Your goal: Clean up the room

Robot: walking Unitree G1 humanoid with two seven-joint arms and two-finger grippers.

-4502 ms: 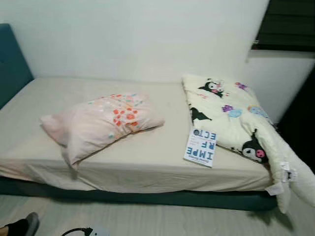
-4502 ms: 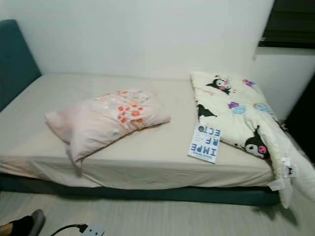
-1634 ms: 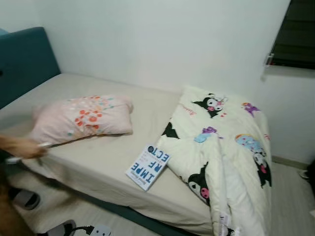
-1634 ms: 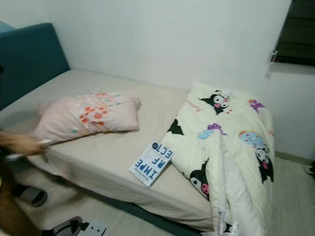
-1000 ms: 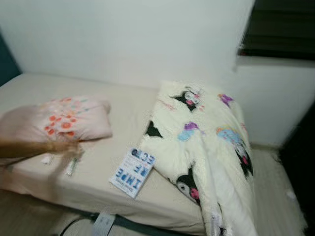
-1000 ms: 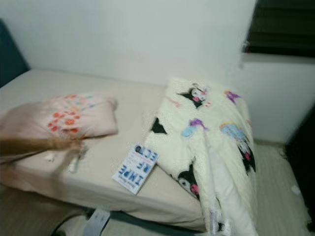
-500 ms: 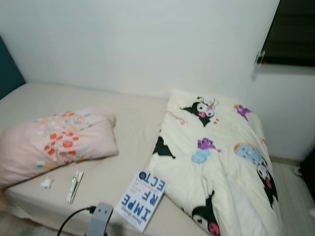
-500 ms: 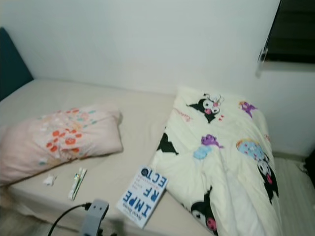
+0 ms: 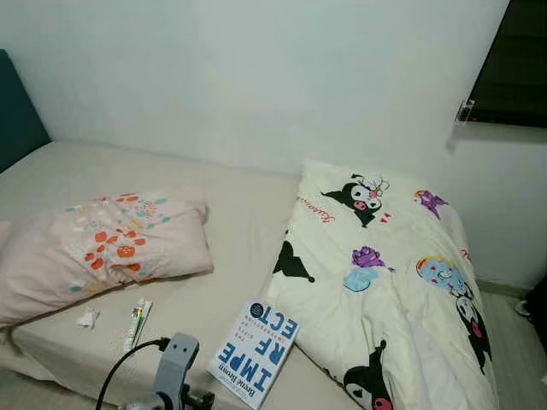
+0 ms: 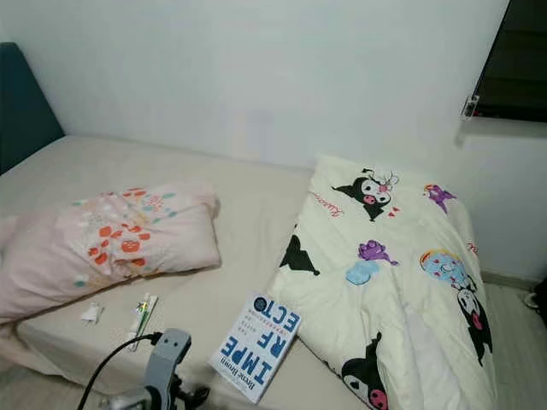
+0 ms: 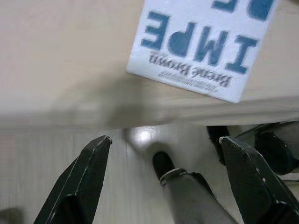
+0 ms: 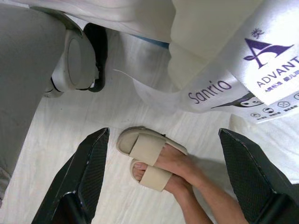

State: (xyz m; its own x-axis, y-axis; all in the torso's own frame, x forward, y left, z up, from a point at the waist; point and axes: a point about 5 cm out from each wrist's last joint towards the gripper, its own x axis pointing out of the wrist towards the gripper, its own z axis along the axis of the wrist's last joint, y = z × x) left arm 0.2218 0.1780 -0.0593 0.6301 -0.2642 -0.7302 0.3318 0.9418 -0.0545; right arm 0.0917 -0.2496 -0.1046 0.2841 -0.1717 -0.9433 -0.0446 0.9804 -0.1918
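White and blue, the book [image 9: 255,353] is lying near the bed [image 9: 231,213] edge by the blanket [image 9: 385,282], and the left gripper [image 11: 163,182] is hanging wide open and empty just below it, likely to grab it, while the right gripper [image 12: 163,177] is hanging open and empty too.

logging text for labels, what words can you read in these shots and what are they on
"IMPERFECT", big blue letters on three lines: book cover on the bed.
"Brené Brown": same book, close under the left gripper.
"Sanrio": tag hanging from the blanket.
"ADVANT", cut off at the picture's edge: same tag.
The book's small subtitle and the tag's fine print are too small to read.
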